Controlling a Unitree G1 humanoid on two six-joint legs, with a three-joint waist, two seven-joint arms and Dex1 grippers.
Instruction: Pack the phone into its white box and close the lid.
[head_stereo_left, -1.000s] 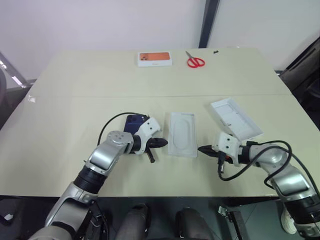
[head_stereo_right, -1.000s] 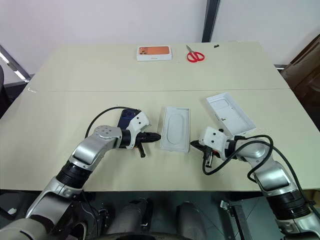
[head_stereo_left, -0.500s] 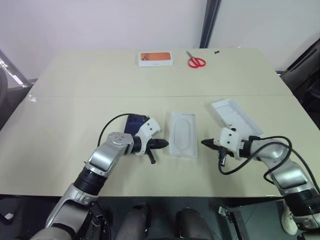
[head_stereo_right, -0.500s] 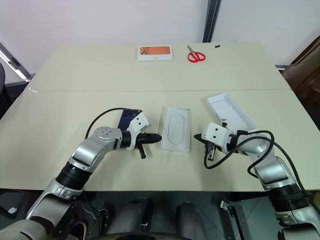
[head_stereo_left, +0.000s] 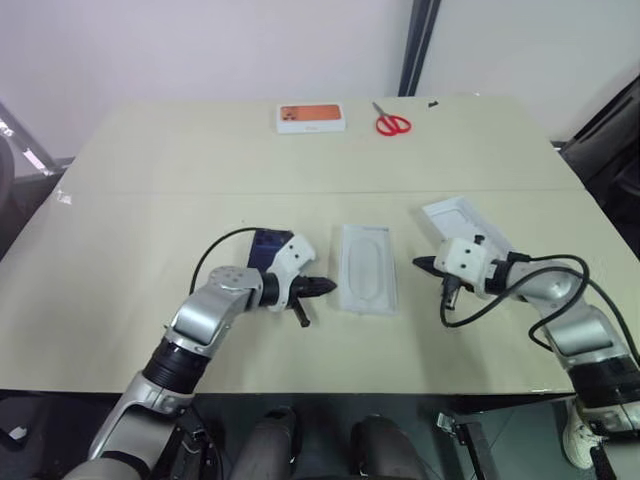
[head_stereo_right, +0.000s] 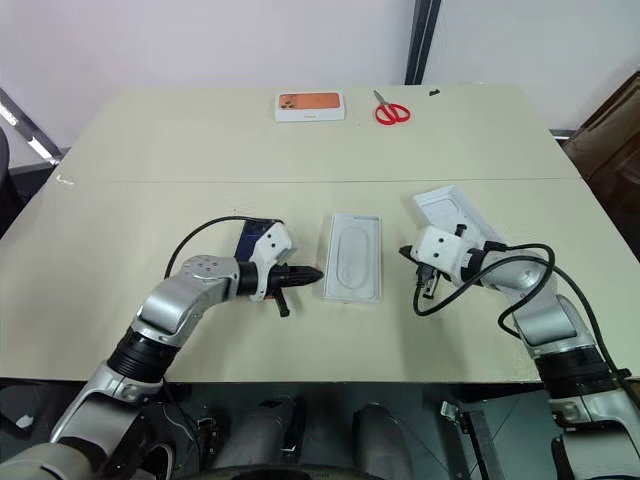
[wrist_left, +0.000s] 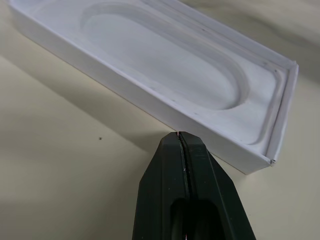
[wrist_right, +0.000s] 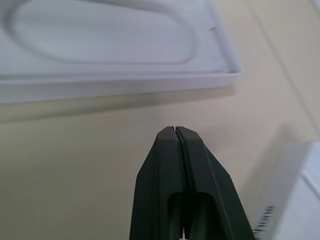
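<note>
My pincers (head_stereo_left: 328, 286) (head_stereo_left: 421, 264) are staying pressed together, holding nothing; the phone (head_stereo_left: 266, 243) is still waiting outside its white box (head_stereo_left: 464, 229).

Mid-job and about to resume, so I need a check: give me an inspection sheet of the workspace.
Surface: beige table, one seam across.
Job's things: dark navy phone lying flat, partly behind the left wrist; white moulded box base inside-up at centre; shallow white box lid angled on the right.
Clutter: white box with orange picture and red-handled scissors at the far edge.
Grippers: left gripper shut, empty, tip beside the base; right gripper shut, empty, between base and lid.
Cables: black cable looping from the left wrist, another under the right.
Surroundings: pale wall, dark vertical post.
</note>
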